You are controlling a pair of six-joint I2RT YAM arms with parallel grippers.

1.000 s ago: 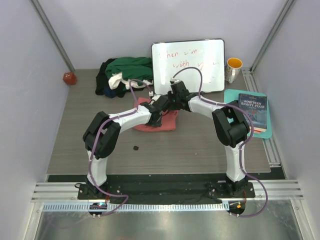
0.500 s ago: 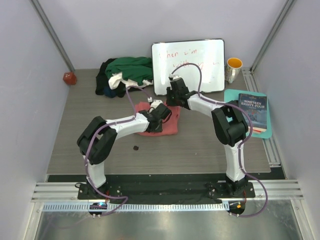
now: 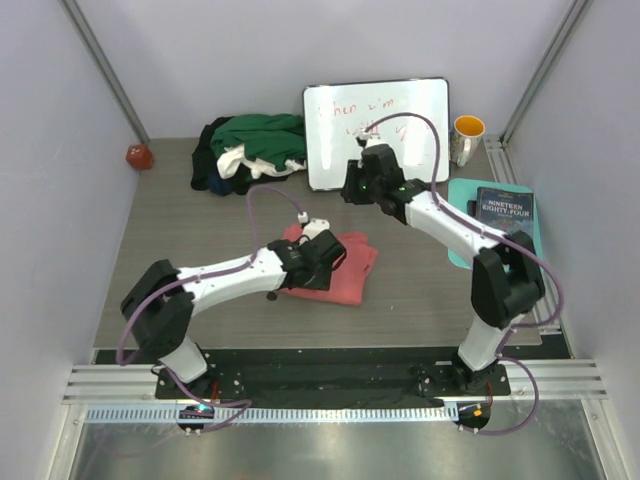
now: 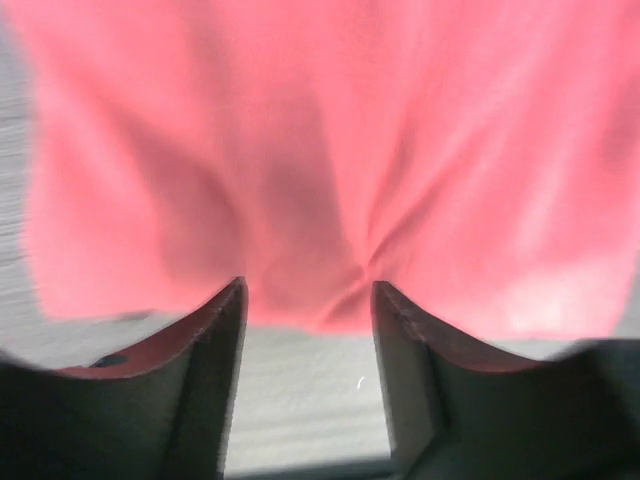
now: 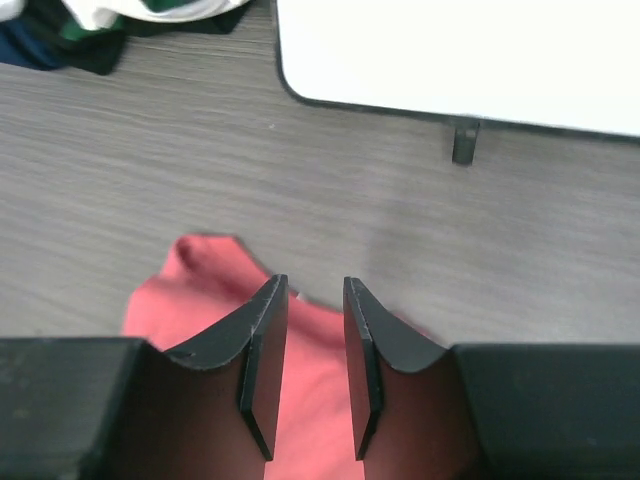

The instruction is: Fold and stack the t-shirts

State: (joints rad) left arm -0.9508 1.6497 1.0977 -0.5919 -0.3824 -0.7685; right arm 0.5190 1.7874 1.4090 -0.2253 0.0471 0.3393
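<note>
1. The salmon-pink t-shirt is laid folded near the middle of the worktop.
2. The left hand is held apart at its edge, nothing clamped.
3. The right hand is parted narrowly, empty.
4. The other t-shirts are heaped at the far edge.

Whiteboard: propped at worktop rear.
Mug: placed beside whiteboard.
Book: laid on teal mat.
Red object: seen far left.

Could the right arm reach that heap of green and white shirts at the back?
Probably yes: the right gripper hangs open near the whiteboard, only bare table between it and the heap.
</note>
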